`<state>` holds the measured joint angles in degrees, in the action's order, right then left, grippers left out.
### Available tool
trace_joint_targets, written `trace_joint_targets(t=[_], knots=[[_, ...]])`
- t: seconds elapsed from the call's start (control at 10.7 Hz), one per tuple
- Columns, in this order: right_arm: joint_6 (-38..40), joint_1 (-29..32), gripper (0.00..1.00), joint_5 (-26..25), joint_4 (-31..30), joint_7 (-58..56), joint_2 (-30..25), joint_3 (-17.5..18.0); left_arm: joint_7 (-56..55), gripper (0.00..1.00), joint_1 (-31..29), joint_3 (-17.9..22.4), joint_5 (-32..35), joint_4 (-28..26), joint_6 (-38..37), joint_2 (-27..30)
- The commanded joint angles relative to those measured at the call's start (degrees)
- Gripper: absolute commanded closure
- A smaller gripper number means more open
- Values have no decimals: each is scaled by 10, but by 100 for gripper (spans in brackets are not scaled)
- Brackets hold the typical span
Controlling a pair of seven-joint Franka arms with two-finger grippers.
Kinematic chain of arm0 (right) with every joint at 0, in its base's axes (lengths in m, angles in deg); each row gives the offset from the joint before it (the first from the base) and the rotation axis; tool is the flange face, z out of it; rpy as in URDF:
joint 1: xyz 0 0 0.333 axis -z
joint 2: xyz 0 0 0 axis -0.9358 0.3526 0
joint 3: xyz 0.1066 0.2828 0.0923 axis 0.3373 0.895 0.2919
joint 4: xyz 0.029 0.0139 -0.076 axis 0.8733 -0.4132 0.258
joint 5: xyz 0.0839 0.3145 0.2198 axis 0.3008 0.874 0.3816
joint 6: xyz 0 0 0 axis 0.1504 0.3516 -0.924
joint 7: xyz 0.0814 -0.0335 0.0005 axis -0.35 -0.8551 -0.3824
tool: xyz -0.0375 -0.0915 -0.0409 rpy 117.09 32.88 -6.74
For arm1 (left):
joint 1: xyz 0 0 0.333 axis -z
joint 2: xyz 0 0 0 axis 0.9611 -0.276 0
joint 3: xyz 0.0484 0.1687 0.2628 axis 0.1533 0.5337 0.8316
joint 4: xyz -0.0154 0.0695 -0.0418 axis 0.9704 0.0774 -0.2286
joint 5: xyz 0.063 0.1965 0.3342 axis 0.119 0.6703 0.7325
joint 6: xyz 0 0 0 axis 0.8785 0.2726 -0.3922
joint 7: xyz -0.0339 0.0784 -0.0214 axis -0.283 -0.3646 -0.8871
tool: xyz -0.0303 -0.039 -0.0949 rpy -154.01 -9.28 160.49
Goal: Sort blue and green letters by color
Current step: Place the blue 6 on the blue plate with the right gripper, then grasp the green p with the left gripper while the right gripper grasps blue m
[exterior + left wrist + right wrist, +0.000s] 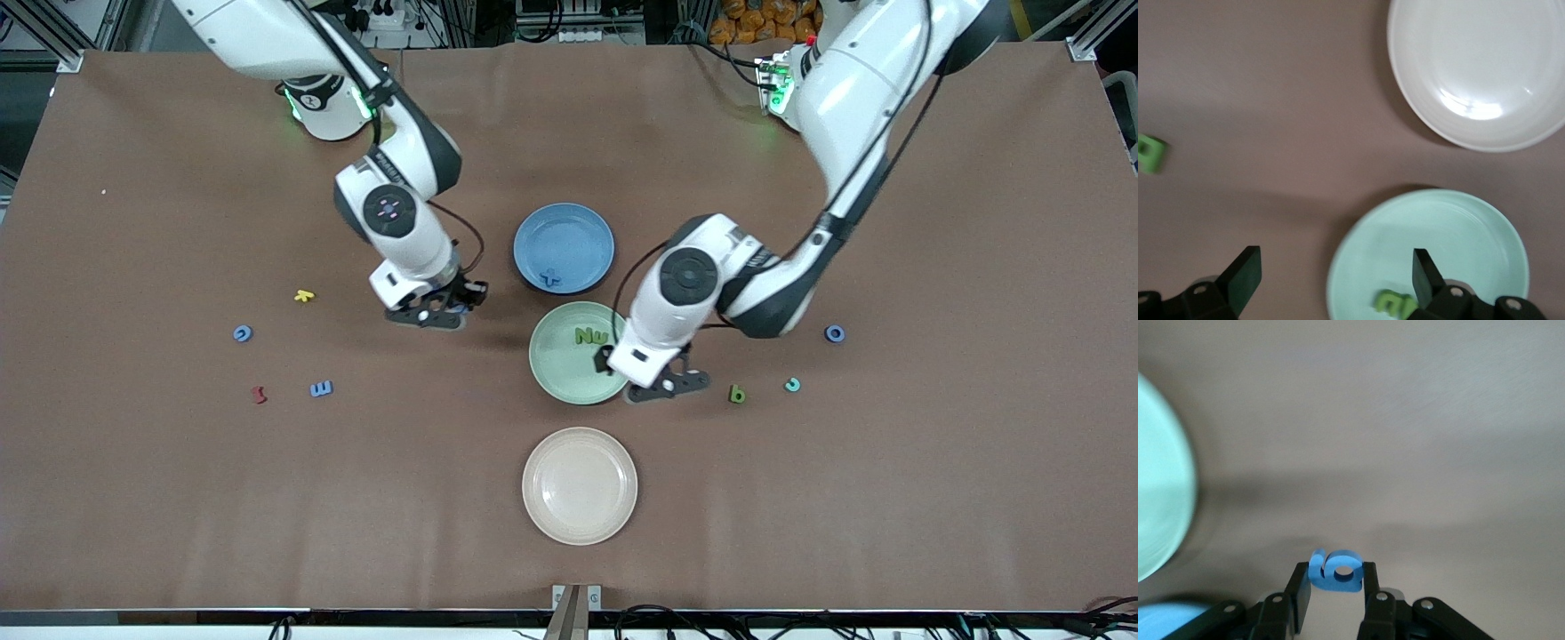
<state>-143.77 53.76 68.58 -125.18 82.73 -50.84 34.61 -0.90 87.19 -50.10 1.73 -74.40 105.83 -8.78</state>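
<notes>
My right gripper is shut on a small blue letter, held between its fingertips over bare table beside the blue plate. A blue X lies in that plate. My left gripper is open and empty, over the edge of the green plate toward the left arm's end. Green N and u lie in it and show in the left wrist view. A green letter and a blue O lie toward the left arm's end. A blue G and a blue E lie toward the right arm's end.
An empty cream plate sits nearest the front camera, in line with the other two plates. A teal letter lies beside the green one. A yellow letter and a dark red letter lie near the blue G and E.
</notes>
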Motion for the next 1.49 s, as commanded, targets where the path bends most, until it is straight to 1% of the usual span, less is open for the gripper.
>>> trace_joint_targets(t=[0.0,0.09,0.19,0.37,0.47,0.56,0.65,0.75,0.93,1.02,1.12,1.21,1.3,1.4], knots=[[3,-86,76,8,29,81,8,5,129,0,-62,-13,-6,-35,-34,37],[3,-101,76,8,37,96,18,15,152,0,-86,-13,-6,-42,-39,37],[2,-126,75,8,41,105,28,16,166,0,-99,-13,-3,-50,-38,32],[0,-154,73,7,55,120,44,21,202,0,-103,-7,3,-55,-35,28],[0,-166,44,8,67,142,56,20,221,0,-120,-6,4,-57,-34,24],[2,-170,0,7,80,194,58,21,241,0,-134,-6,7,-62,-21,15],[7,-170,0,7,84,201,56,20,249,1,-136,-6,12,-77,11,11],[9,-169,0,6,88,200,54,20,249,8,-136,-5,25,-90,33,8],[24,-147,0,6,87,199,42,20,250,12,-137,-4,69,-92,39,-5],[41,-133,0,2,87,199,34,19,250,14,-137,-4,78,-91,48,-13],[45,-110,0,1,86,186,29,19,251,14,-136,-4,79,-91,61,-20],[53,-83,0,1,85,153,23,19,254,18,-137,-3,79,-91,70,-26],[70,-55,0,1,86,133,16,19,281,21,-142,-3,78,-91,72,-28],[74,-26,0,1,86,117,11,19,292,22,-153,-3,78,-91,73,-30]])
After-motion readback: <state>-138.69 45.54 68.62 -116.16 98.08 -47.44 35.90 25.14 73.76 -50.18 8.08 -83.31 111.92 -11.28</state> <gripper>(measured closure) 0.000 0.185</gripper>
